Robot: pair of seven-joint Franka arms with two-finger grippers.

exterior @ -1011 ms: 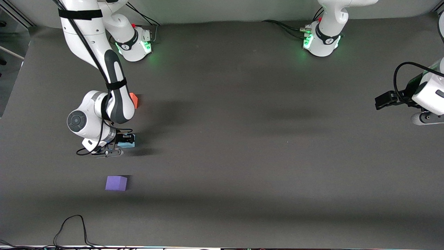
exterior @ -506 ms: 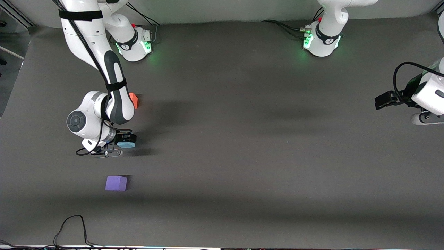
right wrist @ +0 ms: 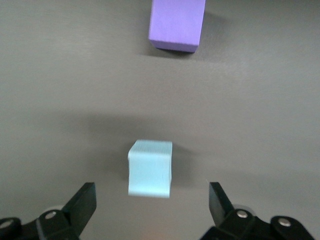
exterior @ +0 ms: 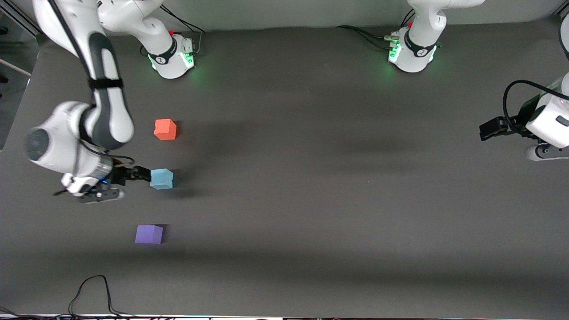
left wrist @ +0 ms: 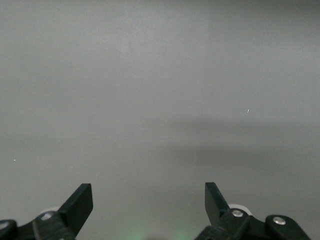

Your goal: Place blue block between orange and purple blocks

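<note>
We start with the dark grey worktop [exterior: 311, 200], which carries three small cubes toward the right arm's end. The right arm reaches down there, and its right gripper [exterior: 138, 174] hangs well above the blue block [exterior: 161, 179], fingers spread wide and holding nothing; in the right wrist view the block [right wrist: 150, 168] sits free on the worktop below the two open fingertips [right wrist: 82, 205], apart from both. The left gripper [exterior: 489, 130] waits at the left arm's end of the worktop, its fingers likewise spread over bare surface, as the left wrist view shows.

The blue block rests between the orange block [exterior: 165, 129], which lies farther from the front camera, and the purple block [exterior: 149, 234], which lies nearer to it. All three are well apart, in a loose line. We judge the placement essentially done.

As for handling, we take the blue block to be light and probably foam-like: matte, with slightly rounded edges, so likely a little soft and not slippery or fragile. If we had to regrip it, we would close on two opposite flat side faces, low and centred, with gentle force.

In looks it is a pale sky-blue cube, uniform in colour, matching the other two in size.
</note>
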